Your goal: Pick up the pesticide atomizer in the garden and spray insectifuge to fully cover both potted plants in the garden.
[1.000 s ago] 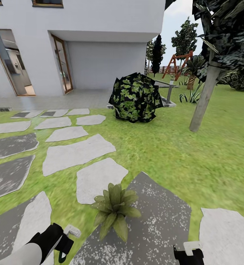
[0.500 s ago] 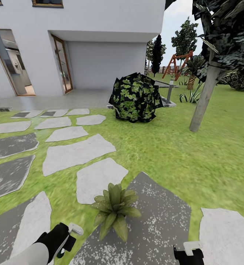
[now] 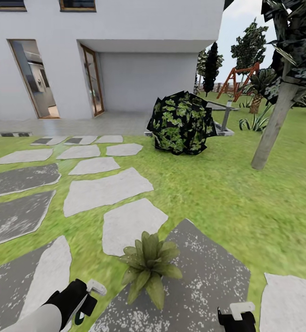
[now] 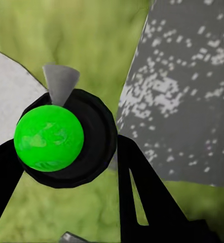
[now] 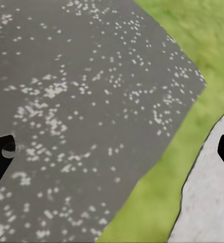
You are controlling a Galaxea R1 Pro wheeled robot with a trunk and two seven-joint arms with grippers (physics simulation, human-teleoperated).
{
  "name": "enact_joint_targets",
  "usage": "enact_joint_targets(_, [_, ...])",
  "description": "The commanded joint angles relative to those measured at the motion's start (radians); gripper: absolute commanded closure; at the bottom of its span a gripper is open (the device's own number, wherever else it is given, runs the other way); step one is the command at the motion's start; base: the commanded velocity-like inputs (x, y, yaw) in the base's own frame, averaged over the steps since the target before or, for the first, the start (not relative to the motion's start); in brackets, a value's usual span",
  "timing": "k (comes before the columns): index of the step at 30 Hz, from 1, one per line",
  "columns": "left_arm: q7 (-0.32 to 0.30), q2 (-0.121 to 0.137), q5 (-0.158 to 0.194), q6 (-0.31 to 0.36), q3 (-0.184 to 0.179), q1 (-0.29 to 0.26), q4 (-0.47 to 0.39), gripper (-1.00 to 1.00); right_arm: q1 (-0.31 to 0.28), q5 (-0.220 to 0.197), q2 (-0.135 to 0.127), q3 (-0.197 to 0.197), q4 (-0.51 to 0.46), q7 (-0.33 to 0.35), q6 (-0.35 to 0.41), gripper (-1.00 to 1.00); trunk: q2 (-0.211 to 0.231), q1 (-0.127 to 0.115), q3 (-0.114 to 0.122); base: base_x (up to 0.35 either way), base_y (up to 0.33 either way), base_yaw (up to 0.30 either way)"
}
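Head view first: we're out on the lawn [image 3: 208, 193], rough mottled green, with flat irregular stepping stones [image 3: 107, 190] laid across it, some pale and smooth, some dark grey speckled with white. Right at the robot's feet sits one potted plant [image 3: 149, 265], a low rosette of pointed green leaves, on the edge of a dark speckled slab [image 3: 203, 276]. Farther back there's a big round dark leafy bush [image 3: 183, 122], a slanted pale tree trunk [image 3: 275, 127] to the right, and a white house [image 3: 125, 50] with open doorways behind.

Low at the left, the left end effector [image 3: 84, 302] comes in on a black-and-white arm, a whitish nozzle piece poking out at its tip. Low at the right, just the top of the right end effector [image 3: 236, 316] peeks up, black with a white tab.

Switch to the left wrist view, and here's what the head camera can't give you: the pesticide atomizer [image 4: 61, 139] clamped between the black fingers [image 4: 142, 192], seen end-on, a glossy bright green round face set in a dark round body, with a grey pointed tip above it. Grass and speckled stone lie blurred beneath.

Right wrist view: the right end effector [image 5: 112, 152] stands wide apart, holding nothing, its black fingertips [image 5: 0, 157] at opposite edges of the picture. Below it lie dark granular stone, a strip of grass and a paler stone.
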Motion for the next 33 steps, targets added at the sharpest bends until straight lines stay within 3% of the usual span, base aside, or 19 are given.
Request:
enact_joint_targets(1, [-0.009,0.001,-0.009,0.004,-0.004,0.0,-0.003,1.0,-0.001,0.011,0.0,-0.006,0.002,-0.005,-0.003,-1.0,0.0,0.0,-0.001,0.174,-0.226,0.027])
enact_joint_targets(6, [-0.01,0.001,-0.009,0.004,-0.004,0.0,-0.003,1.0,-0.001,0.011,0.001,-0.006,0.002,-0.005,-0.003,-1.0,0.0,0.0,-0.001,-0.01,-0.232,0.005])
enact_joint_targets(16, [-0.015,0.006,-0.011,0.005,-0.012,0.0,-0.003,1.0,-0.001,0.011,0.001,-0.006,0.002,-0.005,-0.004,-1.0,0.0,0.0,-0.001,-0.123,-0.021,0.0])
enact_joint_targets(18, [-0.04,0.011,-0.014,0.004,-0.014,-0.005,-0.005,1.0,-0.001,0.011,0.001,-0.006,0.002,-0.005,-0.004,-1.0,0.0,0.0,-0.001,-0.003,0.0,0.0])
enact_joint_targets(20, [-0.105,0.012,-0.029,0.011,-0.02,-0.01,-0.006,1.0,-0.001,0.011,0.001,-0.006,0.002,-0.005,-0.004,-1.0,0.0,0.0,-0.001,-0.001,0.0,0.0])
enact_joint_targets(22, [-0.176,0.016,-0.074,0.029,-0.038,-0.015,-0.008,1.0,-0.001,0.011,0.001,-0.006,0.002,-0.005,-0.004,-1.0,0.0,0.0,-0.001,0.0,0.0,0.0])
enact_joint_targets(24, [-0.196,0.017,-0.098,0.04,-0.043,-0.017,-0.01,1.0,-0.001,0.011,0.001,-0.006,0.002,-0.005,-0.004,-1.0,0.0,0.0,-0.001,0.0,0.0,0.0])
enact_joint_targets(31, [-0.209,0.002,-0.107,0.226,-0.049,-0.029,-0.185,1.0,-0.001,0.011,0.001,-0.006,0.002,-0.005,-0.003,-1.0,0.0,0.0,-0.001,0.0,0.0,0.0])
enact_joint_targets(33, [-0.209,0.004,-0.106,0.245,-0.049,-0.026,-0.209,1.0,-0.001,0.011,0.001,-0.006,0.002,-0.005,-0.003,-1.0,0.0,0.0,-0.001,0.0,0.0,0.0])
